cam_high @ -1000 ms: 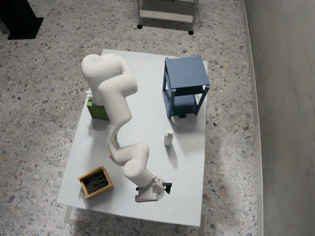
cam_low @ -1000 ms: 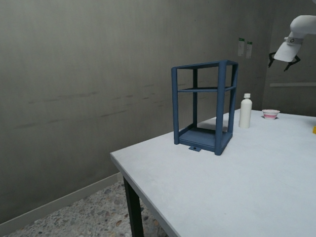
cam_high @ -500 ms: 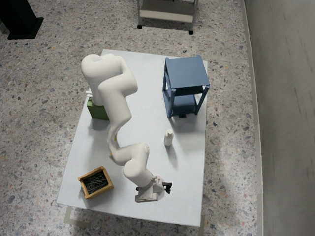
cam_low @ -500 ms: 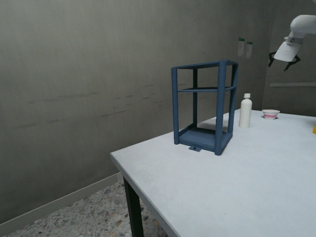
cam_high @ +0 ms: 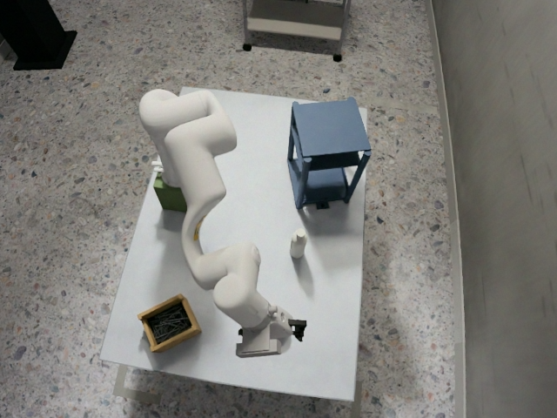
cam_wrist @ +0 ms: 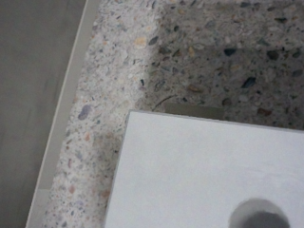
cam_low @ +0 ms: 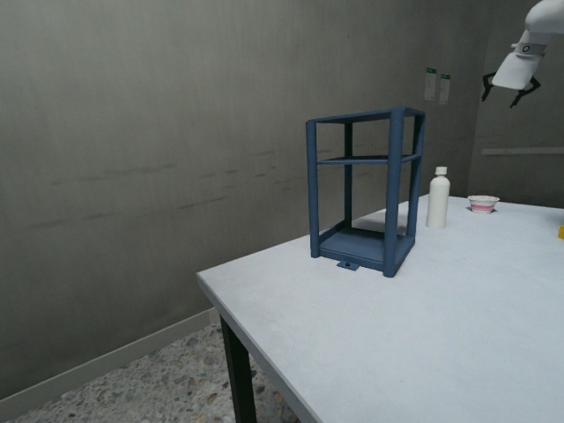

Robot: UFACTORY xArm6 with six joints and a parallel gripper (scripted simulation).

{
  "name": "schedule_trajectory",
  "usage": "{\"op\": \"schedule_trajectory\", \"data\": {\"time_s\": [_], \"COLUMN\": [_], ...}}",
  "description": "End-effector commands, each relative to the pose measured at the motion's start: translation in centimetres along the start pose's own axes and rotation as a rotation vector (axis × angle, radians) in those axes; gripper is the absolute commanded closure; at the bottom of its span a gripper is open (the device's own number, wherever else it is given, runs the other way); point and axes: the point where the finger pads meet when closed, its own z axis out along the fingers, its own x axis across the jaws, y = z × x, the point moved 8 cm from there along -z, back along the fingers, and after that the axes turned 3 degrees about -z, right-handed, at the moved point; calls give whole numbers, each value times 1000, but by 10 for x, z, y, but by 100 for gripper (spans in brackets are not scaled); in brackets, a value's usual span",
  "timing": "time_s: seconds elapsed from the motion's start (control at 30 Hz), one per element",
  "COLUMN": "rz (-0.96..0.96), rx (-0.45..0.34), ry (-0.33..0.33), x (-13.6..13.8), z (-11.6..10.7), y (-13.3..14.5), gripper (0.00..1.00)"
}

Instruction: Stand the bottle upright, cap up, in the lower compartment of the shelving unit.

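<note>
The white bottle (cam_high: 298, 243) stands upright, cap up, on the white table a little in front of the blue shelving unit (cam_high: 327, 151). In the exterior view the bottle (cam_low: 438, 197) stands just beyond the unit (cam_low: 364, 191), whose lower compartment (cam_low: 359, 243) is empty. My gripper (cam_high: 298, 329) is open and empty, high above the table near its front edge, well away from the bottle. It also shows at the top right of the side view (cam_low: 503, 96). The wrist view shows a table corner (cam_wrist: 204, 171) and the floor; no fingers are in it.
A wooden box of dark nails (cam_high: 169, 322) sits at the front left of the table. A green box (cam_high: 170, 195) stands at the left edge under the arm's base. A small bowl (cam_low: 483, 203) sits beyond the bottle. A wall runs along the right side.
</note>
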Motion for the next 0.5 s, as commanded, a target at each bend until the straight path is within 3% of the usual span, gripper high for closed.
{"op": "schedule_trajectory", "data": {"time_s": [0.0, 0.17, 0.4, 0.47], "rz": [-2, -3, -15, -15], "rx": [3, -32, -148, -148], "ry": [-1, 13, 86, 86], "x": [-3, -20, -65, -65], "z": [-3, 2, 16, 16], "y": [0, 21, 94, 94], "gripper": [0, 0, 0, 0]}}
